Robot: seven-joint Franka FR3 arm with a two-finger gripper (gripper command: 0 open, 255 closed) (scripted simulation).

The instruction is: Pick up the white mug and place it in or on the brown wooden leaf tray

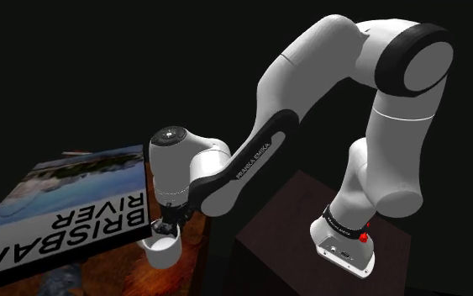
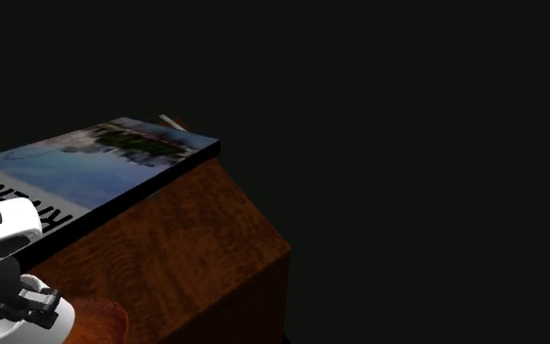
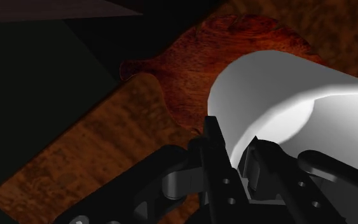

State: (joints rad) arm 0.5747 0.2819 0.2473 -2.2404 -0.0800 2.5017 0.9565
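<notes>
Over tray (image 3: pixel 196 70): my gripper (image 3: pixel 233 145) clamped on mug (image 3: pixel 285 95) rim; mug hangs above it, contact unclear. Step: placing. Next, my judgement: lower till base seats, release, lift straight up, avoid tipping.

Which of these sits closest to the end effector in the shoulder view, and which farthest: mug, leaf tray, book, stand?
1. The mug, clasped by its rim in the end effector.
2. The leaf tray, just beneath the mug.
3. The book, alongside, toward the view's left.
4. The stand, farthest, at the view's lower right.
</notes>
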